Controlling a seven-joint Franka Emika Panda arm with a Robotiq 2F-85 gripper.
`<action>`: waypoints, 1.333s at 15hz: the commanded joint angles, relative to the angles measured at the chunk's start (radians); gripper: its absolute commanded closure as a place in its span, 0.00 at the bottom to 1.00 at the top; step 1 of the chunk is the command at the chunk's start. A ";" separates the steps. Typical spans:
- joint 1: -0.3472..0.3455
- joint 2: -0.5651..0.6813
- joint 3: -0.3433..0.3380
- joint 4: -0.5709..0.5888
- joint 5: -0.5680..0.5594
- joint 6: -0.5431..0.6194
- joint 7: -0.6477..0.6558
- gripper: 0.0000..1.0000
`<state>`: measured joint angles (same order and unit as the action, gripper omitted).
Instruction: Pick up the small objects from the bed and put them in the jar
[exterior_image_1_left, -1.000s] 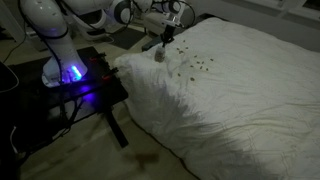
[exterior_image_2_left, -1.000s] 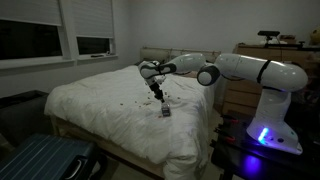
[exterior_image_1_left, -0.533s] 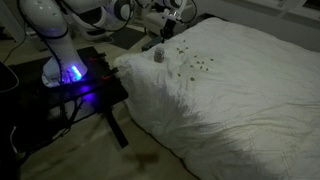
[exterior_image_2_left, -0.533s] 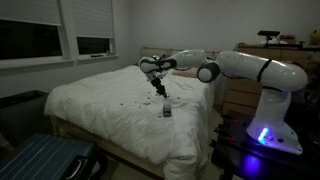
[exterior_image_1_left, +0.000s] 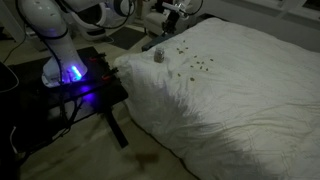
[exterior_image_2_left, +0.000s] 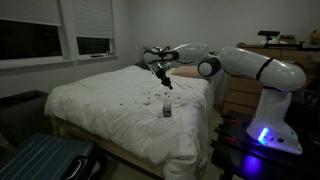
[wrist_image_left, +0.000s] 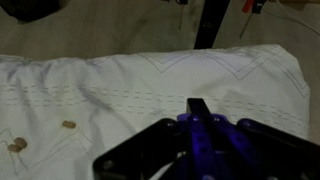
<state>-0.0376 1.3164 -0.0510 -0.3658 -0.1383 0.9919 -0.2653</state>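
Wrinkled white cover marks the bed (exterior_image_1_left: 240, 100) (exterior_image_2_left: 110, 115) (wrist_image_left: 120, 90). The jar (exterior_image_1_left: 158, 56) (exterior_image_2_left: 166, 110), small and pale, stands upright on it near the edge closest to the robot. The small objects (exterior_image_1_left: 190, 64) (exterior_image_2_left: 138, 100) lie scattered as dark specks beside the jar; three brownish ones (wrist_image_left: 68, 125) show in the wrist view. My gripper (exterior_image_1_left: 171, 14) (exterior_image_2_left: 168, 85) (wrist_image_left: 198, 104) hangs in the air above and beyond the jar, clear of the cover. Its jaws are pressed together, and no bit shows between them.
The robot base with a blue light sits on a black side table (exterior_image_1_left: 85, 85) next to the bed. A wooden dresser (exterior_image_2_left: 238, 95) stands behind the arm. A blue suitcase (exterior_image_2_left: 40, 160) lies on the floor at the bed's foot.
The gripper has lifted from just above the jar and drawn back toward the head of the bed, staying shut. The jar and the bits have not moved.
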 joint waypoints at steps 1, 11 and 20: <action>-0.035 -0.046 -0.013 -0.012 0.006 -0.002 0.038 0.74; -0.173 -0.132 0.038 0.008 0.116 0.377 0.070 0.32; -0.226 -0.116 0.077 0.004 0.181 0.815 0.023 0.00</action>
<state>-0.2575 1.1984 0.0179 -0.3619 0.0258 1.7382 -0.2292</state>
